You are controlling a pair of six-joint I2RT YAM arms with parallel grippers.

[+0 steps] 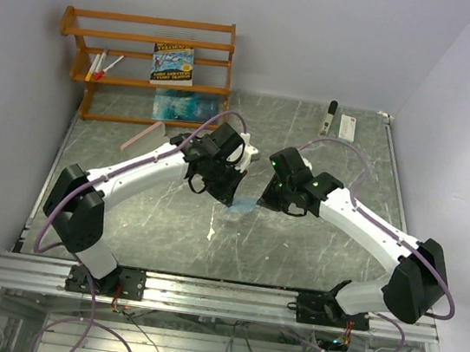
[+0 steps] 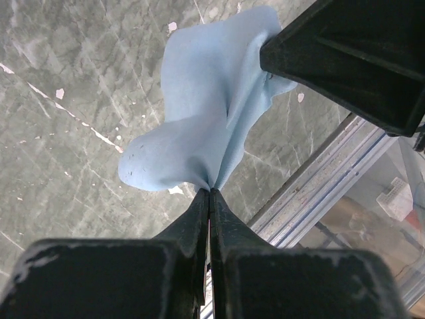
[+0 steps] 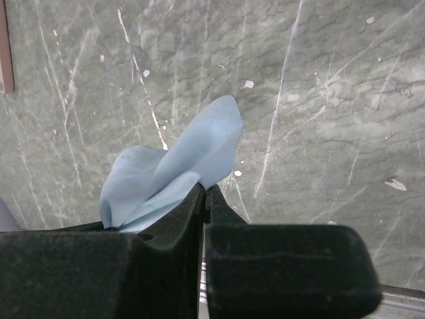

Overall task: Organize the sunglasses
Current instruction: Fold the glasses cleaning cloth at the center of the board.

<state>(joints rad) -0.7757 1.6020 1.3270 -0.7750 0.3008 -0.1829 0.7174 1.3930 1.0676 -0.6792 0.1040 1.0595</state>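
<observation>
A light blue cloth (image 2: 199, 113) hangs stretched between both grippers above the grey marble table (image 1: 312, 248). My left gripper (image 2: 211, 191) is shut on one corner of it. My right gripper (image 3: 204, 189) is shut on another edge of the cloth (image 3: 179, 166), and one of its black fingers (image 2: 345, 60) shows at the upper right of the left wrist view. From above, the two grippers (image 1: 228, 194) (image 1: 267, 200) meet at the table's middle, with only a sliver of the cloth (image 1: 244, 205) showing between them. No sunglasses are in view.
A wooden shelf (image 1: 143, 84) stands at the back left with a book (image 1: 173, 64), markers (image 1: 103, 66) and a blue packet (image 1: 178, 104). A pink strip (image 1: 139, 138) lies near it. A white box (image 1: 348, 127) and a small dark-tipped item (image 1: 330, 117) lie at the back right.
</observation>
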